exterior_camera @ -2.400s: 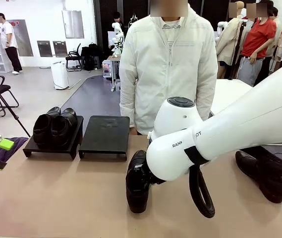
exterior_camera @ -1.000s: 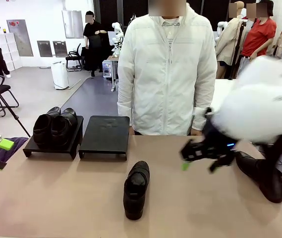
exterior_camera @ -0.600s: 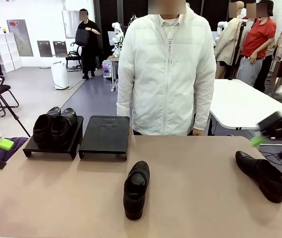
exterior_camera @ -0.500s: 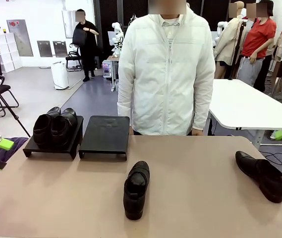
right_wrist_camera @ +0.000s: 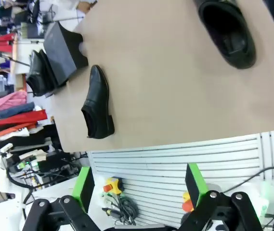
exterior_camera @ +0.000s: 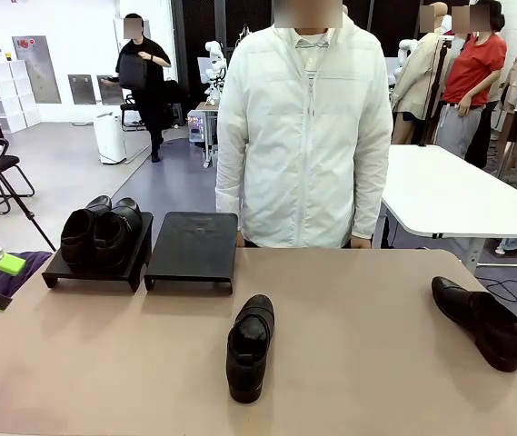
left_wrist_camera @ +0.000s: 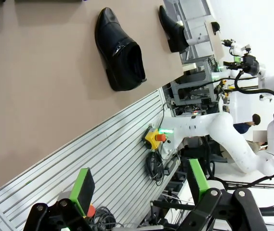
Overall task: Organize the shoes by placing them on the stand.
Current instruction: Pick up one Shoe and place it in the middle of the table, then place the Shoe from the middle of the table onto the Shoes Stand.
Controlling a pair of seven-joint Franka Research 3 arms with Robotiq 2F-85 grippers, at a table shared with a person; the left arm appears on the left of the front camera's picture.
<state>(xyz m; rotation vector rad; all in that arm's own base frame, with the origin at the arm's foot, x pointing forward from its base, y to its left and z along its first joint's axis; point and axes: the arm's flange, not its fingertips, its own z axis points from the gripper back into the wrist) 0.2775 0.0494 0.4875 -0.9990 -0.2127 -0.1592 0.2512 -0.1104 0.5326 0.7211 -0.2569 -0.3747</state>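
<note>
Shoes (exterior_camera: 101, 232): seemingly two on left tray of stand (exterior_camera: 90, 271), far-left corner of table (exterior_camera: 376, 372); one (exterior_camera: 250, 347) mid-table toward near edge; one (exterior_camera: 481, 322) by right edge.
Left gripper (left_wrist_camera: 140, 187): fingers wide, empty.
Right gripper (right_wrist_camera: 137, 187): fingers wide, empty.

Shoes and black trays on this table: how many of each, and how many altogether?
Shoes: 4 (pair on the left tray, middle shoe, right shoe)
Trays: 2 (left tray, right tray)
Total: 6
</note>
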